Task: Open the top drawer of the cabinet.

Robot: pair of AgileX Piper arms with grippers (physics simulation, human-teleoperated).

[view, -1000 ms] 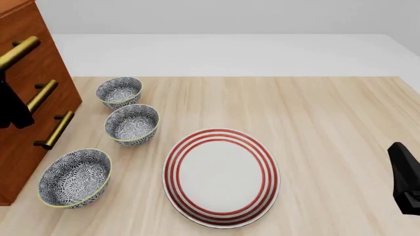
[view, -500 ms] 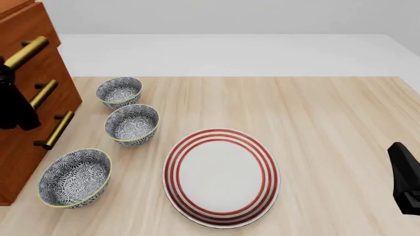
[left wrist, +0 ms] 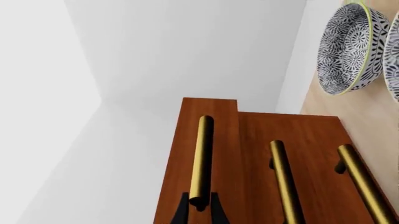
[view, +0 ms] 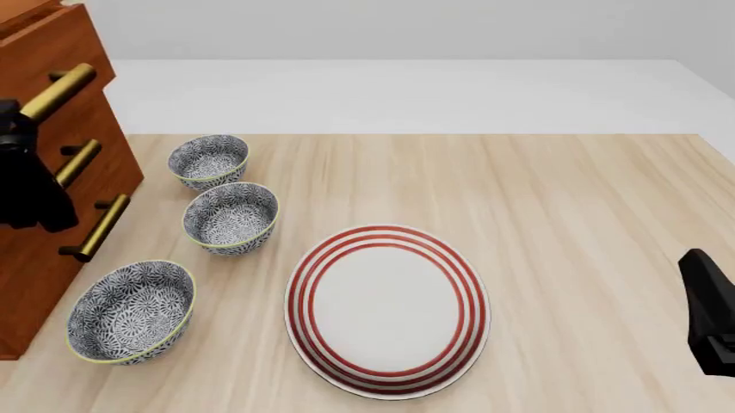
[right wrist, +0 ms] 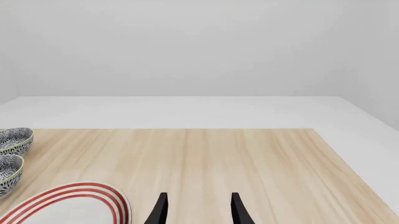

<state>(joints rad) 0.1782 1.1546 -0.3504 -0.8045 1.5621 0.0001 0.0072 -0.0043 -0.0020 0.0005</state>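
Observation:
The cabinet [view: 40, 258] is a reddish-brown wooden chest at the table's left edge, with three brass bar handles. Its top drawer [view: 58, 43] stands out a little from the cabinet face, as the step in the wood of the top drawer [left wrist: 209, 112] shows in the left wrist view. My left gripper [left wrist: 199, 211] is shut on the near end of the top drawer's brass handle [left wrist: 202, 158], one black finger [left wrist: 181, 212] on each side. From the front, the left gripper [view: 16, 120] is a dark shape by the handle [view: 60, 89]. My right gripper [right wrist: 198, 212] hangs open over bare table at the right, holding nothing.
Three patterned bowls [view: 209, 160] [view: 231, 215] [view: 130, 310] stand in a row just right of the cabinet. A red-ringed plate [view: 388, 310] lies mid-table. The two lower drawer handles [view: 75, 163] [view: 98, 228] sit below the gripped one. The right arm [view: 712, 310] stays at the right edge.
The top drawer has slid out to the right, away from the cabinet face. My left gripper moved with its handle. The right arm has not moved.

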